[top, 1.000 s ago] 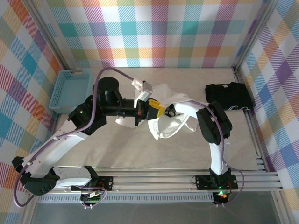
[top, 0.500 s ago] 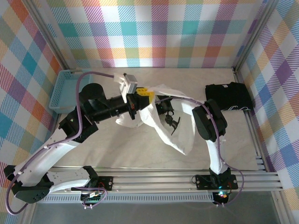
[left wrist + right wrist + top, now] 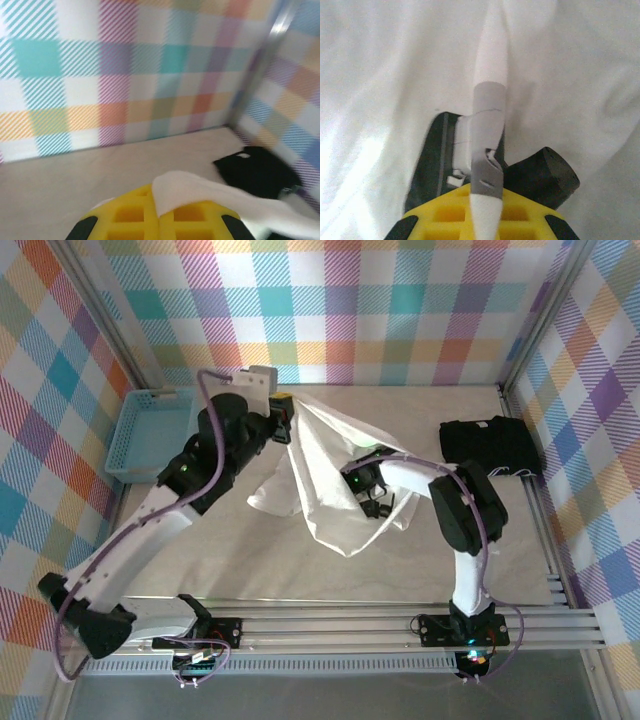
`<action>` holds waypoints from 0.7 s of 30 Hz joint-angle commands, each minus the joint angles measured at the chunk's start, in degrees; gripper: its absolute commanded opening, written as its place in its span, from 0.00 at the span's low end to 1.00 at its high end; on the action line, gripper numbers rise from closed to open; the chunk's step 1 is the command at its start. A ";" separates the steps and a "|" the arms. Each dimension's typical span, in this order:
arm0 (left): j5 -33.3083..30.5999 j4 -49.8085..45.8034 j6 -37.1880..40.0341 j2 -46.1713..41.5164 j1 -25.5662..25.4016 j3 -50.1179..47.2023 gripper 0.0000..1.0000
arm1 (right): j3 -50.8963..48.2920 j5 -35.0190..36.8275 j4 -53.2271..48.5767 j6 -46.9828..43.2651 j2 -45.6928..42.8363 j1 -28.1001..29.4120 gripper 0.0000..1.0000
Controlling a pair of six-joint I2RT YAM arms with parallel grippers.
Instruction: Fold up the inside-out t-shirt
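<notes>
The inside-out t-shirt (image 3: 322,485) is white and wrinkled, and it hangs stretched from the back of the table down toward the middle. My left gripper (image 3: 283,418) is raised near the back and shut on the shirt's upper edge; in the left wrist view a white flap (image 3: 200,192) comes out between its yellow pads (image 3: 127,217). My right gripper (image 3: 365,490) lies against the shirt's middle. It is shut on a narrow fold of the shirt (image 3: 489,100) that carries a grey label (image 3: 487,145), squeezed between its yellow pads (image 3: 447,215).
A blue basket (image 3: 150,435) stands at the back left. A black folded garment (image 3: 490,447) (image 3: 255,170) lies at the back right. Checked walls close in the table on three sides. The aluminium rail (image 3: 330,625) with both arm bases runs along the near edge.
My left gripper has carried the shirt's edge toward the back wall, stretching the cloth. My right gripper has closed on a fold of the shirt.
</notes>
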 commanded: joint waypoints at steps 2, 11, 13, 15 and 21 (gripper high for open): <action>-2.28 -2.02 -5.92 4.27 8.00 0.05 0.00 | -4.83 -7.24 5.34 -3.52 -8.39 0.52 0.00; 8.26 -1.43 -16.26 5.48 23.40 -3.35 0.00 | -4.91 -2.12 3.14 -4.43 -9.36 0.52 0.00; 9.04 -1.31 -16.18 4.85 24.61 -4.30 0.00 | -4.48 -2.95 3.76 -3.98 -9.16 0.51 0.00; 10.69 -1.39 -15.72 5.22 24.65 -4.82 0.00 | -4.05 -7.80 6.06 -3.02 -9.32 0.59 0.00; 18.00 -1.26 -16.75 10.47 24.43 -5.18 0.00 | -2.54 -16.59 13.02 -2.21 -9.90 1.91 0.00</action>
